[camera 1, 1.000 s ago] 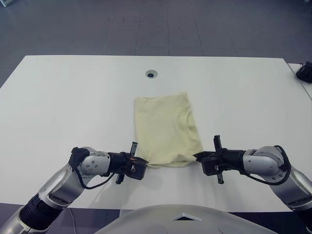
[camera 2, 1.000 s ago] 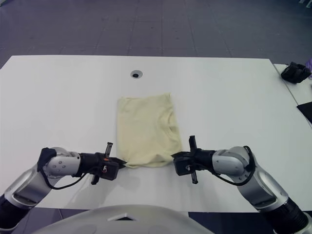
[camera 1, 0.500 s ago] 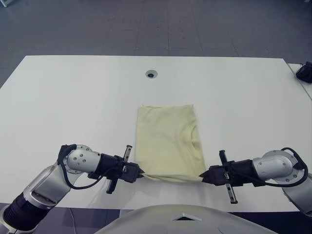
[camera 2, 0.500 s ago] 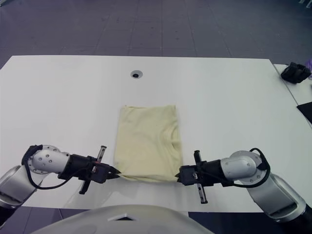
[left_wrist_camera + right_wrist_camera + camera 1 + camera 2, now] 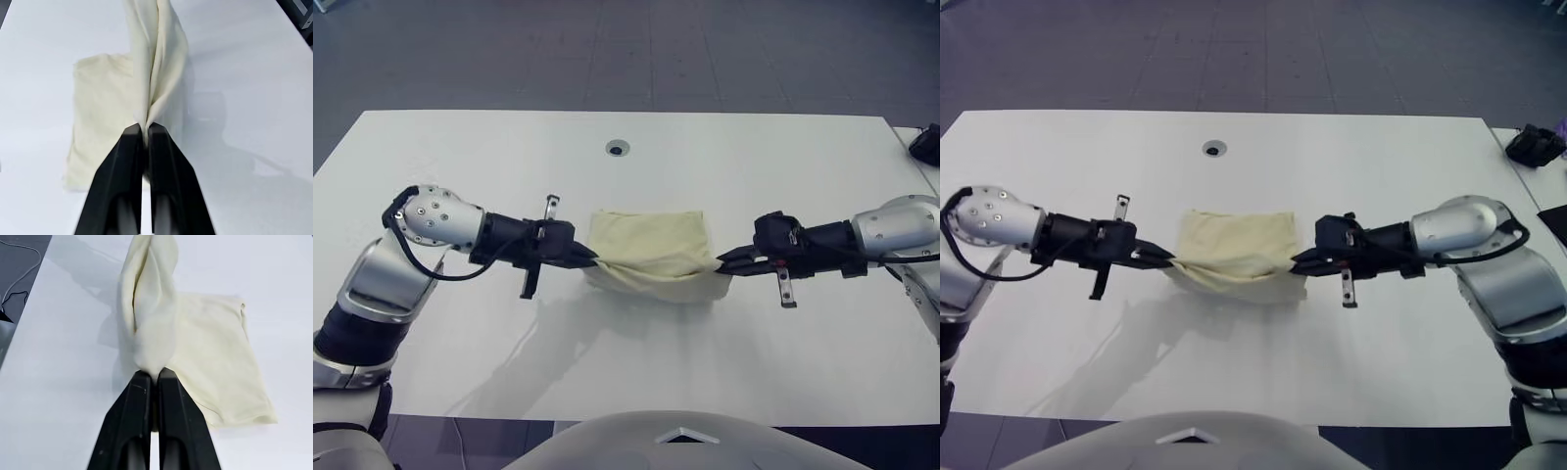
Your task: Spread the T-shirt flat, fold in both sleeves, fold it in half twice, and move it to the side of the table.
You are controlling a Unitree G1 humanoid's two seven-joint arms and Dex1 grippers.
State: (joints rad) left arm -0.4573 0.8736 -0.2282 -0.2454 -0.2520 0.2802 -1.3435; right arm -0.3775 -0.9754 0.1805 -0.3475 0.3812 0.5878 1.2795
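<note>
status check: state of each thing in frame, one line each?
T-shirt: folded, near edge lifted by both corners, far part lying on the table.
left gripper: jaws shut on the T-shirt's left corner.
right gripper: jaws shut on the T-shirt's right corner.

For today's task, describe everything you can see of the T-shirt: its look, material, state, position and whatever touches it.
The T-shirt is pale yellow, of soft, thin-looking cloth, with no sleeves sticking out at its sides. Its far part lies flat on the white table, near the middle. Its near edge is lifted off the surface, pinched at one corner by the left gripper and at the other by the right gripper, both shut on it. The cloth sags between them and bunches into folds at each grip.
</note>
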